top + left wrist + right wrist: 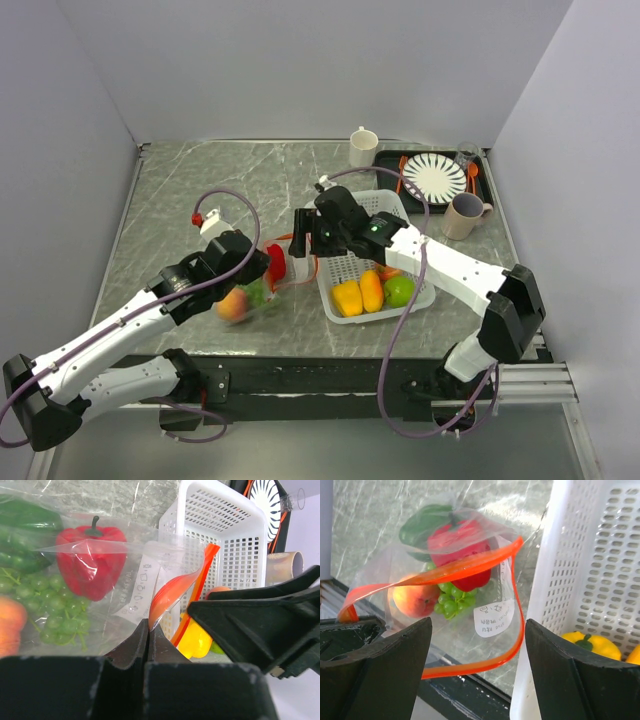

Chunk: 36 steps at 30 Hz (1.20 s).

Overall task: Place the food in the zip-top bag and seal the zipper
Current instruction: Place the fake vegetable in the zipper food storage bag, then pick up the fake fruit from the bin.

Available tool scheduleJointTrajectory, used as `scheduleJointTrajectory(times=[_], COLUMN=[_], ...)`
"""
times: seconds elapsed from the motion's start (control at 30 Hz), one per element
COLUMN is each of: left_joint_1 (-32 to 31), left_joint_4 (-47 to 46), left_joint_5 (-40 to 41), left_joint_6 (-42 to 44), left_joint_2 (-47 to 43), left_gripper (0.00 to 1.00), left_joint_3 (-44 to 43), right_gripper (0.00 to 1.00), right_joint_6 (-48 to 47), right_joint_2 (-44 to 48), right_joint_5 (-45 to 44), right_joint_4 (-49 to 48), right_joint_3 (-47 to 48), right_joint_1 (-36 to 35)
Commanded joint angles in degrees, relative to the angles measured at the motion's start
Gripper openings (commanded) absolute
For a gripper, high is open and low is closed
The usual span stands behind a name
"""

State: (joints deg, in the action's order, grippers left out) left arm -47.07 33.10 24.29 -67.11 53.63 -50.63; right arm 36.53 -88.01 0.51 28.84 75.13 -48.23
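1. Grey marbled table [200, 190].
2. White perforated basket [388, 202], rigid. Holds glossy yellow pepper [347, 297], orange piece [371, 290] and green apple [399, 290]. Right arm nearer.
3. Clear, limp zip-top bag [495, 622], just left of the basket. Mouth gapes toward right gripper [477, 630], whose fingers are spread and empty. Contains red pepper [462, 545], peach [412, 600], grapes [451, 600].
4. Left gripper [148, 640], pinched on the bag's mouth edge.
5. Orange-red zipper [460, 567], long axis crosswise to the right fingers.

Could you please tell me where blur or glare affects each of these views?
Top view: the peach by the left claw is hazed by the clear bag. Left wrist view: pale glare streaks on the bag over the red pepper; that claw, shut on the bag, is dark and soft. Right wrist view: the open right claw is dark and featureless, the bag crisp.
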Motion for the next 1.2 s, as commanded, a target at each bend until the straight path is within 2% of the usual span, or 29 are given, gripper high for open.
scheduleJointTrajectory(times=[0.0, 0.17, 0.23, 0.33, 0.4, 0.43, 0.47, 0.53, 0.67, 0.73, 0.9, 1.17], left_joint_1=[0.1, 0.2, 0.2, 0.3, 0.3, 0.4, 0.4, 0.5, 0.5, 0.6, 0.5, 0.6], left_joint_4=[-1.0, -0.1, 0.5, -0.9, -1.7, -1.7, -1.9, -2.2, -2.2, -2.3, -1.9, -1.9], left_joint_5=[1.0, 1.2, 1.5, 0.9, 0.8, 0.8, 0.8, 0.2, 0.1, -0.1, -0.2, -0.5], left_joint_6=[0.8, 1.5, 1.2, 0.8, 0.6, 0.4, 0.4, 0.4, 0.7, 0.8, 0.9, 1.5], left_joint_2=[-1.1, 0.1, 1.0, 0.7, 0.3, 0.3, 0.3, 0.4, 1.0, 1.1, 1.5, 2.3], left_gripper=[0.01, 0.01, 0.01, 0.01, 0.01, 0.01, 0.01, 0.01, 0.01, 0.01, 0.01, 0.01], left_joint_3=[-2.2, -3.2, -3.5, -2.1, -1.6, -1.2, -1.1, -1.0, -1.2, -1.4, -1.6, -1.8], right_gripper=[0.82, 0.83, 0.88, 0.93, 0.93, 0.93, 0.93, 1.00, 1.00, 1.00, 1.00, 1.00], right_joint_6=[0.1, 2.4, 3.3, 2.6, 2.1, 1.1, 0.7, -0.7, -1.4, -1.6, -1.3, -1.5], right_joint_2=[4.9, 11.3, 15.0, 17.5, 17.4, 17.1, 16.7, 16.6, 17.5, 16.3, 10.7, 2.1], right_joint_5=[-5.1, -15.6, -17.6, -11.4, -3.6, -2.8, -3.8, -8.1, -12.5, -12.0, -19.6, -16.5], right_joint_4=[1.3, 1.3, -1.0, -2.2, -1.3, -0.2, 1.5, 5.1, 5.8, 6.6, 10.4, 6.6], right_joint_3=[2.3, -1.7, -6.2, -11.8, -14.1, -15.3, -15.6, -17.0, -20.4, -20.4, -18.9, -17.3], right_joint_1=[-0.1, 0.2, 1.3, 7.5, 13.1, 14.1, 14.8, 15.5, 18.8, 21.0, 21.9, 23.0])
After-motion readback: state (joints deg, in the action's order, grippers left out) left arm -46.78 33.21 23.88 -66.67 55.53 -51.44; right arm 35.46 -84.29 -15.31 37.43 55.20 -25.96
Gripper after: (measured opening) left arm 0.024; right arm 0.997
